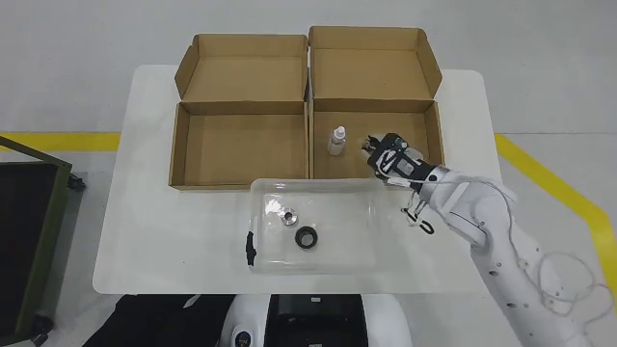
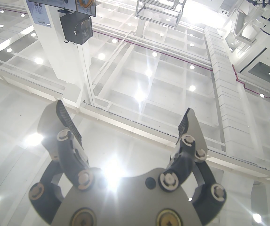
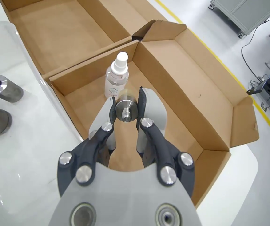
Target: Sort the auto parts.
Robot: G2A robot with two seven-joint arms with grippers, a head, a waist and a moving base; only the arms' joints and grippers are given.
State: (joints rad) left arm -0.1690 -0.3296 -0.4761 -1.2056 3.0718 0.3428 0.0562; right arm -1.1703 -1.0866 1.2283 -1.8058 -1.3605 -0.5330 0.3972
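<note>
No print is legible — bottle label [image 3: 113, 90] too small.

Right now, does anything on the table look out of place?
A spray bottle stands upright in the cardboard box under the right claw, which grips a metal part; it hardly looks like an auto part.

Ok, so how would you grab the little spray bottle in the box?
Probably around the wide round body of the bottle, under its thin white cap. It stands upright close to one wall of the box, so come down from above, on the open side away from that wall.
</note>
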